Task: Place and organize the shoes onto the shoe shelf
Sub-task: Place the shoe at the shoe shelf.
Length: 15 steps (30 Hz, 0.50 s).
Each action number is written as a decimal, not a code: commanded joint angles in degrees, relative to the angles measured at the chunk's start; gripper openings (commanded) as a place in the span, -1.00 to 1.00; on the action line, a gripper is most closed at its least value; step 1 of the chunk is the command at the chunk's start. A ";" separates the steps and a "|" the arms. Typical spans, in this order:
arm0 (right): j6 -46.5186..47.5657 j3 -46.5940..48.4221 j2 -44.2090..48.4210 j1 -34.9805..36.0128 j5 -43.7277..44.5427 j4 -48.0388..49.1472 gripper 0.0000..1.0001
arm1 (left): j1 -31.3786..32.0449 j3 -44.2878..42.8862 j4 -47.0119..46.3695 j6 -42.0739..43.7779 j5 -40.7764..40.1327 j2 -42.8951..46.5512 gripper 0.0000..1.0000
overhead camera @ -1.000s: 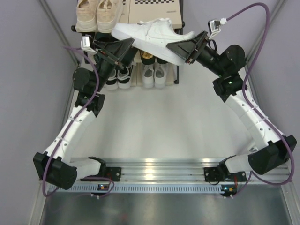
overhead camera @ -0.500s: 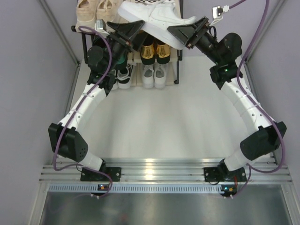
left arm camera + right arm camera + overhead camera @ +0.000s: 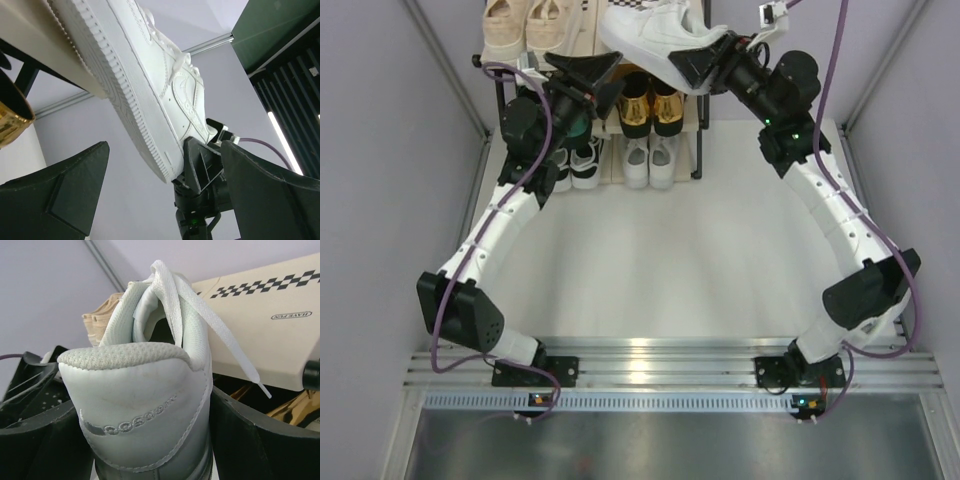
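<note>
A white sneaker (image 3: 655, 35) hangs tilted over the top board of the shoe shelf (image 3: 698, 140), toe toward the shelf. My right gripper (image 3: 698, 62) is shut on its heel (image 3: 145, 410), one finger (image 3: 40, 440) on each side. My left gripper (image 3: 605, 78) stands open just below the shoe's forefoot, with the sole (image 3: 135, 105) above the gap between its fingers (image 3: 65, 195) and nothing held. The toe end lies over the beige board (image 3: 30, 40). Beige sneakers (image 3: 525, 25) sit on the top tier's left side.
Gold loafers (image 3: 650, 108) occupy the middle tier. White lace-ups (image 3: 650, 160) and black-and-white sneakers (image 3: 570, 165) stand on the lowest level. The top board's checkered strip (image 3: 265, 285) lies behind the held shoe. Grey walls close in on both sides.
My right arm has carried the white sneaker up and back over the shelf's top board. My left arm has stretched forward with it, staying open under the shoe.
</note>
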<state>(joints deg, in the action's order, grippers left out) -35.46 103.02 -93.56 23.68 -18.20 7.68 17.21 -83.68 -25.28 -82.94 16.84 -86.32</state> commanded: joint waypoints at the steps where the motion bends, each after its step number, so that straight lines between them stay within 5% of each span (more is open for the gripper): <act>1: 11.19 8.23 0.66 3.30 7.02 2.61 -1.00 | -0.86 2.64 1.36 2.77 -0.14 8.26 0.96; 15: 34.57 18.09 -7.42 12.78 24.69 -1.18 -1.00 | -2.71 12.39 24.13 14.20 -0.40 31.55 0.96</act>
<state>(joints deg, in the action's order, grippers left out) -8.73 116.27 -100.44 35.03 -1.13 -0.80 14.72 -73.36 -7.07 -72.53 17.02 -57.84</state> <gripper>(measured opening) 0.747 0.982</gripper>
